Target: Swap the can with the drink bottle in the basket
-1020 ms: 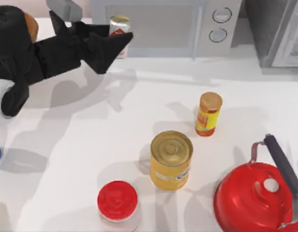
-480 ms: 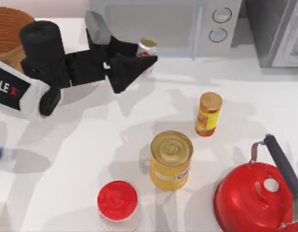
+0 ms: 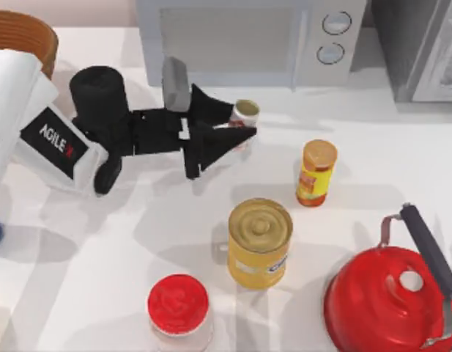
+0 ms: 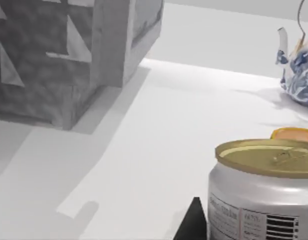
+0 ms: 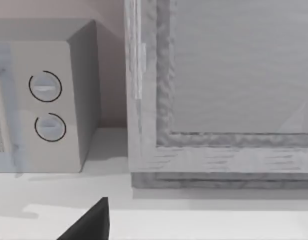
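Looks about a third of the way through the swap. Grips the drink bottle with the left gripper, one black finger on each side, closed snug on it. Holds it out above the white table, just in front of the microwave and well apart from the basket at the far left corner. So, out of the basket already, and probably counts as the first bit nearly done. Hard to say whether resting on the table or lifted just off it. Shows up very close in the left wrist view, with a silver side and a gold top.

Next, probably: put the little bottle down somewhere free and let go. Then the big job: go for the can, pick it up and carry it over to the basket. Stands upright and untouched near the middle front, between the red-lidded jar and the red kettle, with the orange-capped bottle near behind it.

Parks the right gripper off to the side, facing the microwave. No telling whether open or closed.
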Robot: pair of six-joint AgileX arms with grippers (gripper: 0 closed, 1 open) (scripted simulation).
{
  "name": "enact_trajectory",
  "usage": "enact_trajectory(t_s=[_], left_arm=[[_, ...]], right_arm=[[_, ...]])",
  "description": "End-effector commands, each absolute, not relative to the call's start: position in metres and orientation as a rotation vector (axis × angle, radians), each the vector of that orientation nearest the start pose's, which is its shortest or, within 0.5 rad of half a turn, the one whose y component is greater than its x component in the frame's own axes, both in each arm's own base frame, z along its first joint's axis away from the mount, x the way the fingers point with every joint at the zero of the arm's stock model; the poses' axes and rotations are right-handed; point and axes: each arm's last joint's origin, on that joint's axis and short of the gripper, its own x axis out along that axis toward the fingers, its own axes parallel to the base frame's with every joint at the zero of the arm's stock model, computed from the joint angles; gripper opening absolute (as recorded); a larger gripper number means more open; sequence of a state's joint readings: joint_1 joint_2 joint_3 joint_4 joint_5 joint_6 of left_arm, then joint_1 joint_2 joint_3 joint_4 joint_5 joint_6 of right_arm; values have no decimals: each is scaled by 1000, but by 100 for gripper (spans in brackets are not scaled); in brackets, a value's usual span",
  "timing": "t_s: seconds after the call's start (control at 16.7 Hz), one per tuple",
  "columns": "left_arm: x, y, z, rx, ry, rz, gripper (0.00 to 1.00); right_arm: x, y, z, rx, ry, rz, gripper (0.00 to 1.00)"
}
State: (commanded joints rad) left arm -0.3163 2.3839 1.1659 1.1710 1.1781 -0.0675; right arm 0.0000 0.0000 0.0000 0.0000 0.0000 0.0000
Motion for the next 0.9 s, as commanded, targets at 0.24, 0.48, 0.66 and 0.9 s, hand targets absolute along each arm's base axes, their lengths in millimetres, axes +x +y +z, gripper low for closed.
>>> enact_trajectory(t_s=[0.24, 0.48, 0.66, 0.9], left_arm=[[411, -172, 33, -40, 45, -1550, 0], [409, -179, 18, 0, 0, -1591, 0], [409, -179, 18, 0, 0, -1591, 0], [409, -179, 18, 0, 0, -1591, 8]], right_arm=[[106, -1, 160, 0, 0, 0, 100], [106, -1, 160, 0, 0, 0, 100], [106, -1, 160, 0, 0, 0, 100], [106, -1, 160, 0, 0, 0, 100]])
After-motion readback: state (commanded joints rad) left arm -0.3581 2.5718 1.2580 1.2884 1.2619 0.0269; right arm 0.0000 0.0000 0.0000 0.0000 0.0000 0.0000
